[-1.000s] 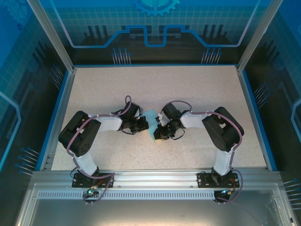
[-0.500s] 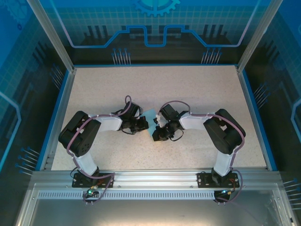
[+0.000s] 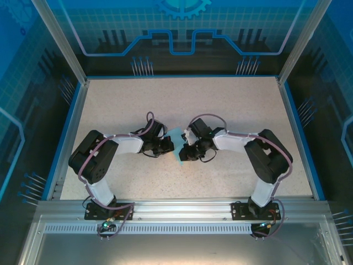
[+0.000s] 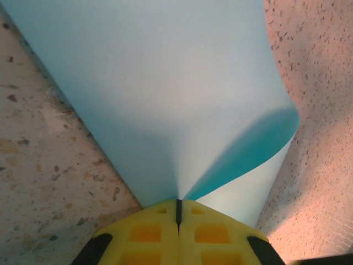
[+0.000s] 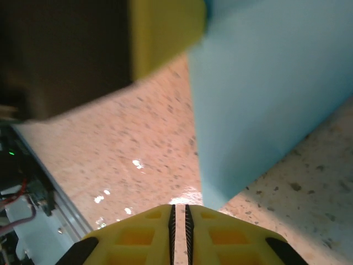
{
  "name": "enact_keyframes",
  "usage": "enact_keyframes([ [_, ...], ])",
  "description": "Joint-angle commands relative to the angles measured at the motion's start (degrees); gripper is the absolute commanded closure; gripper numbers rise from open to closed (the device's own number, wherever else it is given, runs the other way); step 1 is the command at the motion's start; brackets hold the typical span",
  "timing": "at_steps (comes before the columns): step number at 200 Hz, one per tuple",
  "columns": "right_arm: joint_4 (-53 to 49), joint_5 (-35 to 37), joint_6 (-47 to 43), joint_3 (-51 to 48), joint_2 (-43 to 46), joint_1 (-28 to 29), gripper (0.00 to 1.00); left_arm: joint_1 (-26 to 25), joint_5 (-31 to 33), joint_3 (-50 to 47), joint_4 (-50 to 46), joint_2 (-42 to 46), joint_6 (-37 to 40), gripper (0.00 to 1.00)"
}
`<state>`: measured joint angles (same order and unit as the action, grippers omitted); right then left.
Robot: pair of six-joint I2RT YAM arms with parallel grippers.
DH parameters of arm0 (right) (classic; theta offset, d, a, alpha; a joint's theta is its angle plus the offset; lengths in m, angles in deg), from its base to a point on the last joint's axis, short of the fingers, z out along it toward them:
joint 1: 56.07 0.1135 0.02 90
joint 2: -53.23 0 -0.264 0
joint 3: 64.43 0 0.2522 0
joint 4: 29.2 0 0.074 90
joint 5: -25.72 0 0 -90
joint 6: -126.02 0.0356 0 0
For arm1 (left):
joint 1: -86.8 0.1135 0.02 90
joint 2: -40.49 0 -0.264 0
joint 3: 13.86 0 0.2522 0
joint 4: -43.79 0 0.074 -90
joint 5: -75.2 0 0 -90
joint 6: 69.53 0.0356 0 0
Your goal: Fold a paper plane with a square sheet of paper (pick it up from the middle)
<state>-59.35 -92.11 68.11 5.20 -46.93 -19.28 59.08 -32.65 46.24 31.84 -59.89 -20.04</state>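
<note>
The square sheet of paper [image 3: 177, 141], light blue, is held up off the table between the two wrists at mid-table. My left gripper [image 4: 178, 207] is shut on one edge of it, and the paper [image 4: 165, 94] fans out and curls away from the yellow fingertips. My right gripper [image 5: 178, 208] sits low over the table just beside the sheet's lower corner [image 5: 220, 193]. Its jaws stand a narrow slit apart with only table showing between them. A yellow finger of the left gripper [image 5: 165, 33] shows at the top of the right wrist view.
The speckled beige table [image 3: 182, 105] is bordered by a blue rim [image 3: 66, 138] and glass side walls. An aluminium rail [image 3: 182, 207] carrying both arm bases runs along the near edge. Both arms bend inward toward the middle.
The right wrist has shifted slightly back and to the right, and its jaws have parted a little beside the paper's corner. The left arm and its grip have not moved.
</note>
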Motion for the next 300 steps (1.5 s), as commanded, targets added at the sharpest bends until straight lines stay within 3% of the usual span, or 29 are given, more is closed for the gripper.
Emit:
enact_keyframes([
  [1,2.4,0.4,0.4,0.2,2.6,-3.2,0.83,-0.2,2.0,-0.3,-1.9,1.1,0.3,0.95],
  [107,4.0,1.3,1.6,5.9,-7.1,-4.5,0.86,-0.2,2.1,0.5,-3.1,1.5,0.3,0.95],
  [231,4.9,2.4,3.3,6.0,-11.7,-5.7,0.86,-0.1,2.6,0.4,-3.4,1.3,0.3,0.95],
  [300,5.5,0.6,2.8,6.2,-6.9,-7.3,0.85,-0.2,2.7,0.1,-3.6,1.7,0.1,0.95],
])
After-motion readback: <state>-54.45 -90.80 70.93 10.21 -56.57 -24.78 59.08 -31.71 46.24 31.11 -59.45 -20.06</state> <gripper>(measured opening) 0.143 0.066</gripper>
